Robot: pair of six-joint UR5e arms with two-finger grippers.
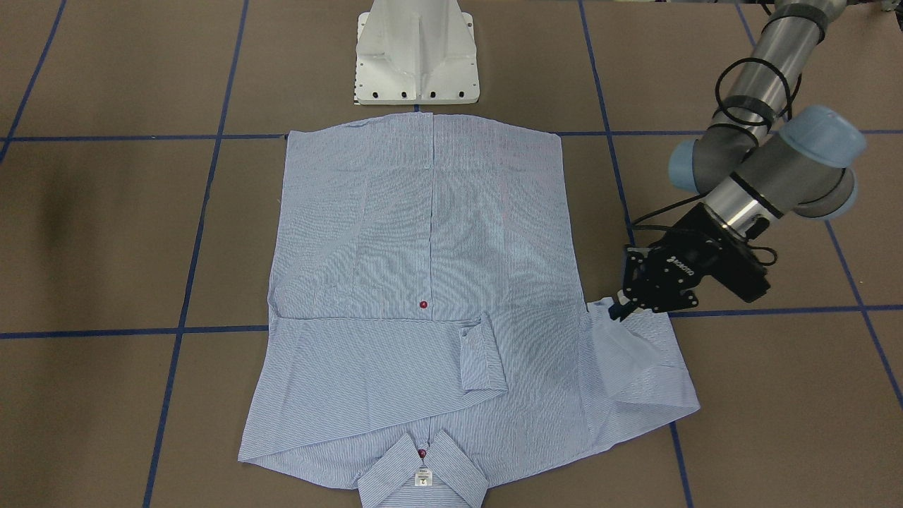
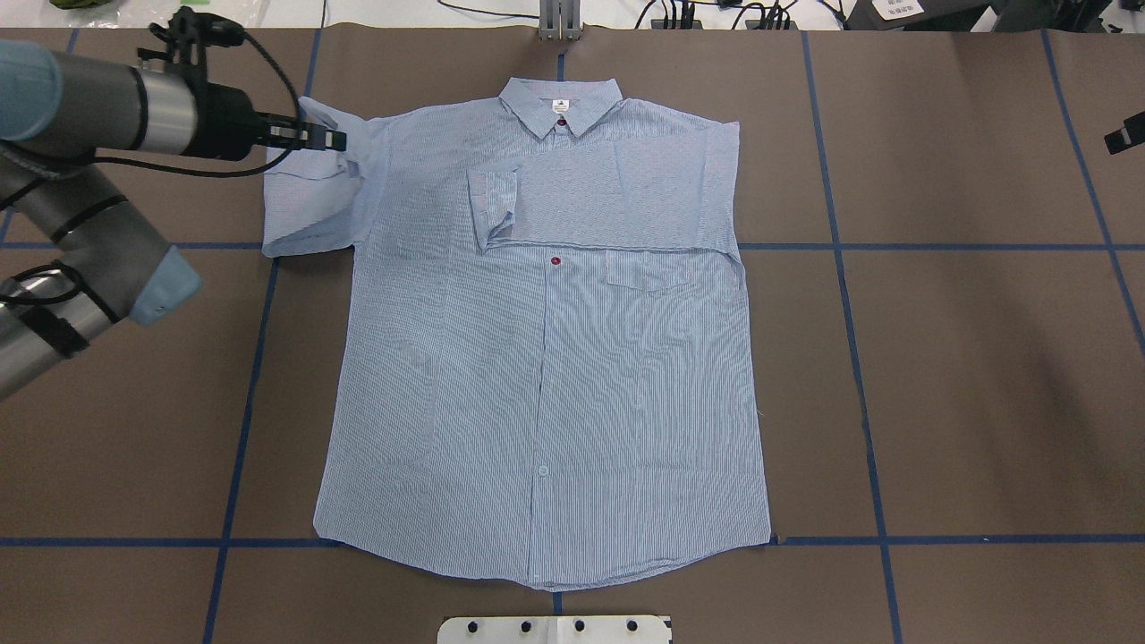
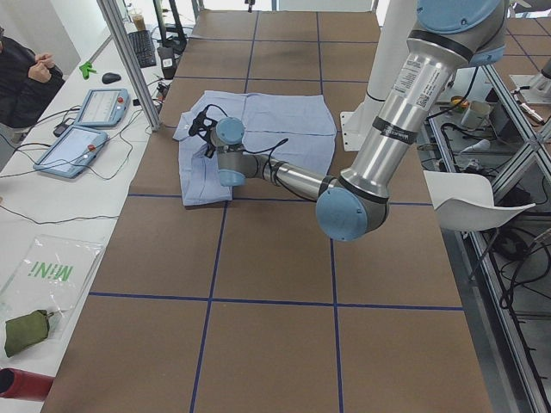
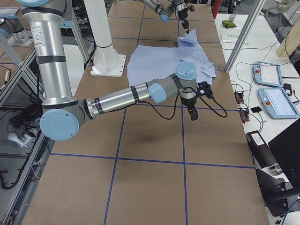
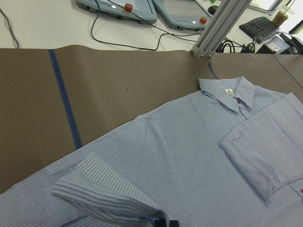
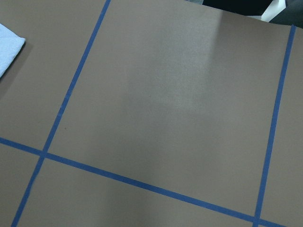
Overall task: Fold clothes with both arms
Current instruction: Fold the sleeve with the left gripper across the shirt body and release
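The light blue striped shirt (image 2: 546, 376) lies flat, front up, collar (image 2: 559, 103) at the table's far edge. One sleeve (image 2: 608, 192) is folded across the chest. My left gripper (image 2: 335, 140) is shut on the edge of the other sleeve (image 2: 309, 197) and holds it slightly raised beside the shoulder; it also shows in the front view (image 1: 621, 310). The left wrist view shows the pinched cuff (image 5: 104, 189). My right gripper (image 4: 192, 112) hovers over bare table right of the shirt; I cannot tell if it is open. A shirt corner (image 6: 9, 47) shows in the right wrist view.
The white pedestal base (image 1: 416, 53) stands just past the hem. Blue tape lines (image 2: 841, 268) grid the brown table. An aluminium post (image 5: 218, 23) and teach pendants (image 3: 86, 129) stand beyond the collar end, where an operator (image 3: 26, 73) sits.
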